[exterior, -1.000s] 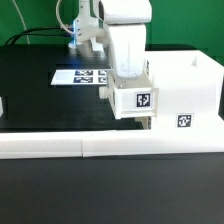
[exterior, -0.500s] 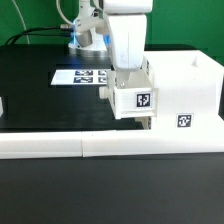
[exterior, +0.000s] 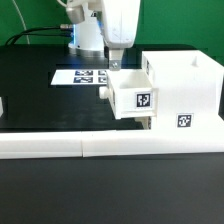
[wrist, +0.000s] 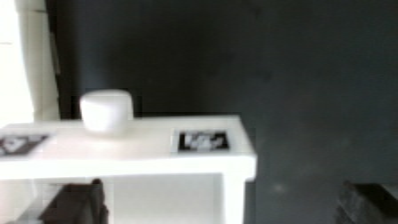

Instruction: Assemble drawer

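Beside the boxy white plastic case [exterior: 183,92], we judge one small tagged tray [exterior: 135,95] half-inserted; gripper [exterior: 114,66] gap wide.

The exterior view faces the drawer's side from slightly above; the wrist view looks closely down onto it.

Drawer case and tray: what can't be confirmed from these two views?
- How far the tray sits inside the case: in the exterior view the case wall hides the joint.
- Tag patterns on the tray: blurred in the wrist view.
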Robot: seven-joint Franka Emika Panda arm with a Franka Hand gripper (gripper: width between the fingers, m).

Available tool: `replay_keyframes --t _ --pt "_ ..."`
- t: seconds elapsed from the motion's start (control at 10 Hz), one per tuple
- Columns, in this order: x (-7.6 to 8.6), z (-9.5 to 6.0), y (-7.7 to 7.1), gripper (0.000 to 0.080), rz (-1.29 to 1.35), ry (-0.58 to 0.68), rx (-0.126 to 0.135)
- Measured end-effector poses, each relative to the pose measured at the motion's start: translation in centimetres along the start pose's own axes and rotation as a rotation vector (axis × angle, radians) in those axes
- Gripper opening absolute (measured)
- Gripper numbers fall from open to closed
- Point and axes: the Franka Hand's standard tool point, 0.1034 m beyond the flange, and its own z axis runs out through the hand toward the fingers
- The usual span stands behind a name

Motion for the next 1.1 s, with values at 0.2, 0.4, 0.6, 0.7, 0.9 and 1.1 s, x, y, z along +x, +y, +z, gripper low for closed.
replay_keyframes --t 0.2,0.4,0.6,0.7,0.9,1.1 --pt "-0.2 0.2 -0.1 0.0649 0.006 0.002 0.003" --pt "-1.1 0.7 -0.3 0.0649 -0.022 0.043 0.007" --pt "-3.1 2.5 -0.3 0.0649 -0.035 0.134 0.030" --pt "-3.3 2.9 -0.3 0.0649 -0.042 0.149 0.036" --pt "-3.7 4.1 -1.2 0.0649 -0.034 0.207 0.063" --pt "-2.0 4.2 -1.0 0.0649 -0.017 0.207 0.070"
